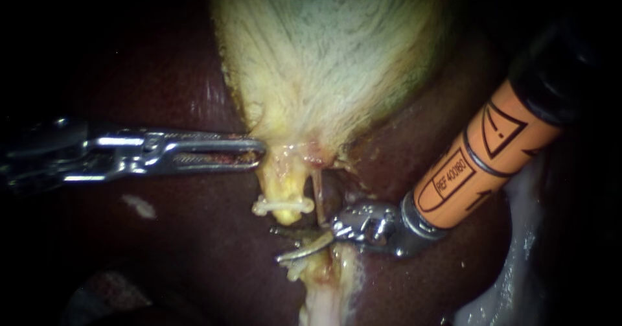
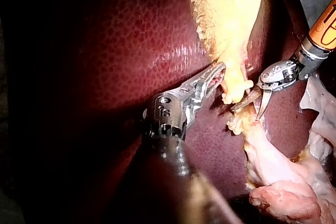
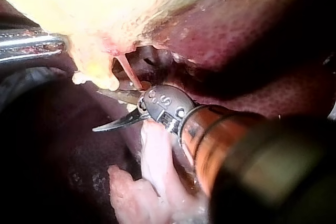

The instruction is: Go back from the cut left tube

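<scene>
Your right instrument [image 1: 285,245] gapes empty beside the cut tube [image 1: 283,199]; your left instrument [image 1: 259,152] grips the gallbladder [image 1: 324,60]. A crooked retreat could nick the thin tube [image 1: 317,193] alongside.

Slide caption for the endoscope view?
Right instrument, blades open, beside the clipped cut left tube; left instrument against the gallbladder.

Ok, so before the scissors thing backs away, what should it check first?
1. Left tube cut through: ok, its stump ends free.
2. Clip on that stump: ok, in place.
3. Right instrument gripping nothing: ok, its blades are open.
4. Thin red tube clear of the blades: cannot tell, it runs right beside them.
5. Left instrument holding the gallbladder: ok, its pincer is shut on it.
</scene>
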Controlling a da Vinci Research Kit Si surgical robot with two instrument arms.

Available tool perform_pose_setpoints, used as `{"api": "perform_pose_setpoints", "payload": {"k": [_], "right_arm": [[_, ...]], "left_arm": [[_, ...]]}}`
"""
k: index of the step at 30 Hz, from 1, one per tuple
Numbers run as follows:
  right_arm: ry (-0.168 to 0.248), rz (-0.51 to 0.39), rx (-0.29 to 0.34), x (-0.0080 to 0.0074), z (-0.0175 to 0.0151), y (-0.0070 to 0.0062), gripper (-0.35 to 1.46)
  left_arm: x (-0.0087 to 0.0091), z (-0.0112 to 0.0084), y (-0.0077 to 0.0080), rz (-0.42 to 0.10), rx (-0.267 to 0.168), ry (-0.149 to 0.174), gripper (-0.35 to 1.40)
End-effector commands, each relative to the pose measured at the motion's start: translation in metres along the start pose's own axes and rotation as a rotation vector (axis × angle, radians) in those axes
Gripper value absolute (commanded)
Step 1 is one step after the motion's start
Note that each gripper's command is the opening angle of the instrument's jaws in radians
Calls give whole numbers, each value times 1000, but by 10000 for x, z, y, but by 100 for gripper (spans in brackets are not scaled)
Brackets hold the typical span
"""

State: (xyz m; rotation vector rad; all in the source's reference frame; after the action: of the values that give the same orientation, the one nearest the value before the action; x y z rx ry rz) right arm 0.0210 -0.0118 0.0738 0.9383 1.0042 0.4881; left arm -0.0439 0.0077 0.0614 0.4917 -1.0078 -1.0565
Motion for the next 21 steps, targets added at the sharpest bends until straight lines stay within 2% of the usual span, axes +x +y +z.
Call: {"api": "perform_pose_setpoints", "payload": {"k": [1, 4, 8, 10, 13, 16, 21], "right_arm": [[0, -19, 1, 0, -1, -3, 115], [-5, -76, 10, -4, -7, -12, 123], [-10, -191, 23, -8, -24, -26, 115], [9, -305, -31, -10, -35, -32, 121], [35, -386, -130, -10, -53, -37, 135], [45, -442, -199, -4, -73, -33, 143], [40, -520, -269, 2, -117, -27, 143]], "left_arm": [[0, 0, 0, 0, 0, 0, -35], [0, 0, 0, 0, 0, 0, -35], [0, 0, 0, 0, 0, 0, -35], [0, 0, 1, 0, 0, 0, -35], [0, 0, 1, 0, 0, 0, -35], [0, 0, 1, 0, 0, 0, -35], [0, 0, 1, 0, 0, 0, -35]]}}
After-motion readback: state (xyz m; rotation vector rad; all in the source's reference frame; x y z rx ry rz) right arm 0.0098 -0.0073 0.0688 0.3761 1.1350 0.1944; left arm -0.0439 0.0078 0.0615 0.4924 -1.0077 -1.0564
